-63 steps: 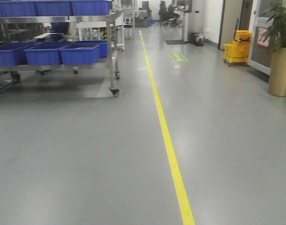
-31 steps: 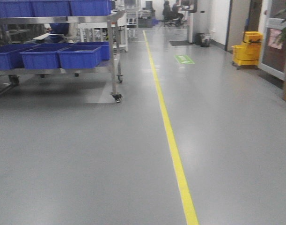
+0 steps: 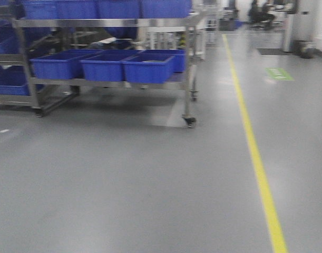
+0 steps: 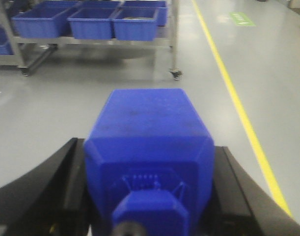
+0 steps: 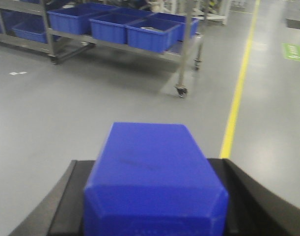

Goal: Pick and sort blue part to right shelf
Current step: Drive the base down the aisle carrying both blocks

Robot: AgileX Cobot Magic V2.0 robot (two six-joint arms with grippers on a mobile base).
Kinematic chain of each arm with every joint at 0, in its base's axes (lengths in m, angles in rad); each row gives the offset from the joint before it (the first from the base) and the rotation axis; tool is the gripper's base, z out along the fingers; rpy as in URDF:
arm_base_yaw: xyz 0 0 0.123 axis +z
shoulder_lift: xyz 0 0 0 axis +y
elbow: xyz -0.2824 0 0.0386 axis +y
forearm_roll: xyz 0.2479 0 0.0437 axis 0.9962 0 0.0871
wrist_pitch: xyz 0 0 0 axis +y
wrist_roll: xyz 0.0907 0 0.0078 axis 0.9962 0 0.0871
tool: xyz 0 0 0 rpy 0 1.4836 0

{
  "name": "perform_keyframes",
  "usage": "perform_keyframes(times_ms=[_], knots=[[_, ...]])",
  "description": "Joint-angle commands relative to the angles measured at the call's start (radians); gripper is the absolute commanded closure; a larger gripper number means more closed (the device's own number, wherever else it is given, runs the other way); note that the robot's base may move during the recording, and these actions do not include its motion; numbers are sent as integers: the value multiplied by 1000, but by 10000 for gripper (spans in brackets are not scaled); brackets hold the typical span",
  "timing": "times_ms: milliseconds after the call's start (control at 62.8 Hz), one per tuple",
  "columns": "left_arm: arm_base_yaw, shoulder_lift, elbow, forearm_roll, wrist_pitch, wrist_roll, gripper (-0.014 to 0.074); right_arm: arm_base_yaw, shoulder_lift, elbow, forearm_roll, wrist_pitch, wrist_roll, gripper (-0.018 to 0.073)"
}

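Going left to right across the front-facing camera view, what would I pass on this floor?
left shelf with its blue bins → the shelf's front corner caster → yellow floor line → dark waste bin far back on the right.

You've got glossy grey floor (image 3: 124, 184) all round, a yellow line (image 3: 258, 163) running from five o'clock up toward one, a green floor mark (image 3: 279, 74) at two o'clock, and a dark bin (image 3: 307, 48) far off past it.
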State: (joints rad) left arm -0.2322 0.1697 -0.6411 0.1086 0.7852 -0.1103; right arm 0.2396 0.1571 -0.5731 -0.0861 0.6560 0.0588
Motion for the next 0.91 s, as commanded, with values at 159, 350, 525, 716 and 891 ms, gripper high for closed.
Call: perform_keyframes(times_ms=[159, 350, 525, 716, 891], knots=[[-2, 22, -30, 0, -91, -7, 334, -2, 16, -30, -10, -94, -11, 286], [-1, 22, -30, 0, -91, -7, 334, -2, 16, -30, -10, -93, -11, 286], [-1, 22, -30, 0, -91, -7, 334, -2, 16, -30, -10, -94, -11, 286], [-1, 22, -30, 0, -91, -7, 334, -2, 16, -30, -10, -93, -11, 286], [-1, 22, -30, 0, -91, -7, 334, -2, 16, -29, -10, -92, -11, 286]])
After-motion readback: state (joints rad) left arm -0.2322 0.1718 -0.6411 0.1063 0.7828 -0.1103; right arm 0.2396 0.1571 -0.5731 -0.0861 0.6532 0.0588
